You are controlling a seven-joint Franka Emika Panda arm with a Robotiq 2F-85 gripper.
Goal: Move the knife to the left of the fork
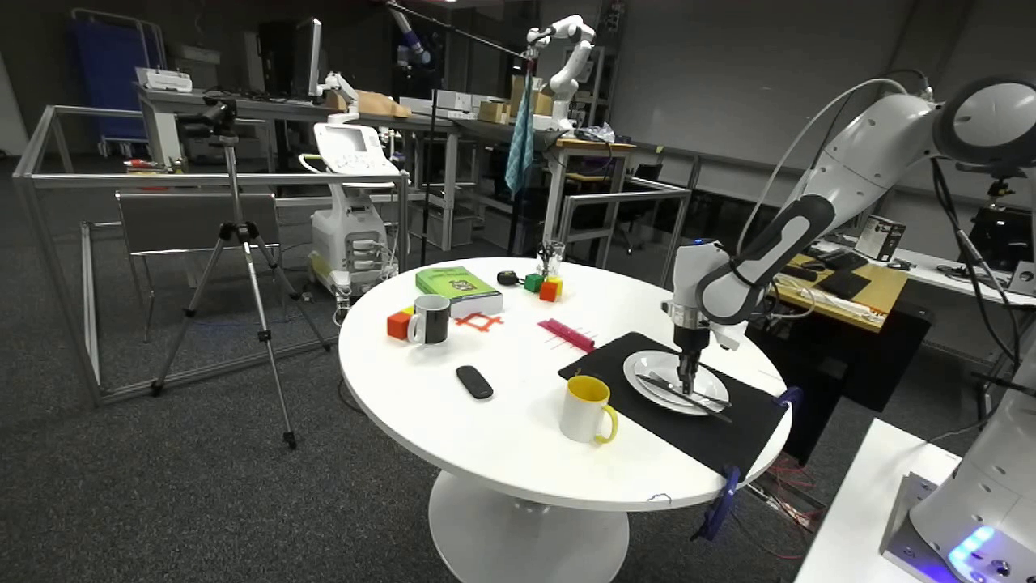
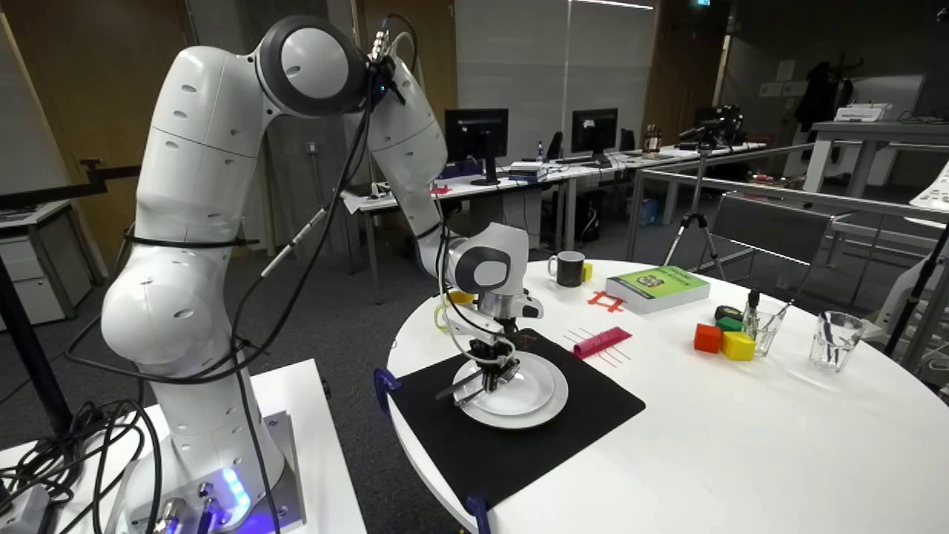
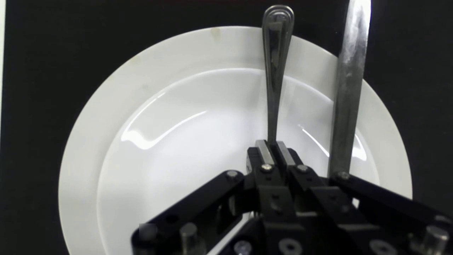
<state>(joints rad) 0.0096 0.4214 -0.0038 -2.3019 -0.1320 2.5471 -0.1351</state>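
The silver fork (image 3: 277, 49) lies across the white plate (image 3: 88, 131), its rounded handle end past the rim in the wrist view; its head is hidden under my gripper. My gripper (image 3: 271, 146) is closed around the fork's narrow neck, low over the plate. The knife (image 3: 347, 81) lies on the plate to the right of the fork in the wrist view, apart from the fingertips, its lower part hidden behind the gripper. In both exterior views the knife (image 1: 714, 414) (image 2: 454, 386) and the fork (image 1: 716, 399) lie close together beside my gripper (image 1: 686, 389) (image 2: 490, 384).
The plate stands on a black mat (image 1: 688, 449), clamped by blue clamps (image 1: 720, 506) at the table edge. A yellow-white mug (image 1: 581, 413), a pink roll (image 1: 568, 334), a black remote (image 1: 474, 382), a dark mug (image 1: 431, 320), a green book (image 2: 656, 285) and glasses (image 2: 834, 341) stand around.
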